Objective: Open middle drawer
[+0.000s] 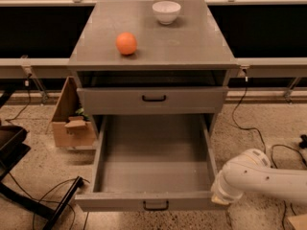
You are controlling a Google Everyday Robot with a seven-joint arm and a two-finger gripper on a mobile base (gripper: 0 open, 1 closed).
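The middle drawer (153,201) is pulled far out of the grey cabinet (153,42), and its inside shows nothing in it. Its front carries a small black bar handle (156,205). My gripper (218,198) is at the end of the white arm (268,178), which reaches in from the right. It sits against the drawer's front right corner and is mostly hidden behind the wrist. The taller-fronted drawer (153,99) above has a similar black handle and is nearly shut. The lowest drawer is hidden under the open one.
An orange ball (126,43) and a white bowl (166,12) sit on the cabinet top. A cardboard box (72,123) stands left of the cabinet. Black chair legs (19,176) and cables lie on the floor at the left, with more cables (249,128) at the right.
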